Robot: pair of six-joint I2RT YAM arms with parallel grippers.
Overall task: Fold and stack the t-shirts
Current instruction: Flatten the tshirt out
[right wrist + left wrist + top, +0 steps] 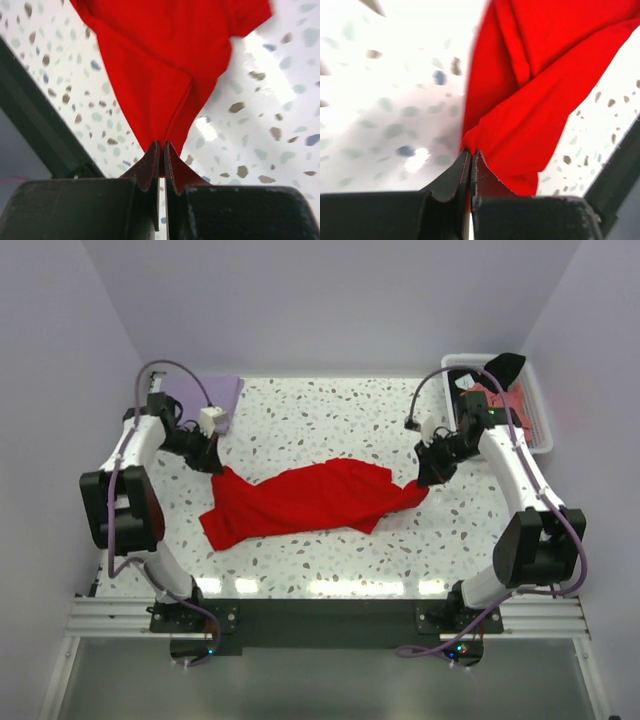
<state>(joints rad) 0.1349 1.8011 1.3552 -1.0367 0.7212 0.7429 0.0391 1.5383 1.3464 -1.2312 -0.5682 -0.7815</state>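
Now left pincer (470,153) and right pincer (161,145) clamp rumpled red t-shirt (310,498).

Robot lab test cell, not a home or shop. What tells you so:
- Plain pale walls (330,300) box in your speckled white table (330,410) on three sides.
- Left arm (135,455) and right arm (510,465) stand on a dark plate (320,612) fixed to a slotted aluminium rail (110,615) at the near edge.
- Exposed cables (190,375) loop along both arms.
- Hard overhead glare on the tabletop.
- Contents are sparse: one red t-shirt (310,500) on the table, and a white basket (541,418) in the far right corner.
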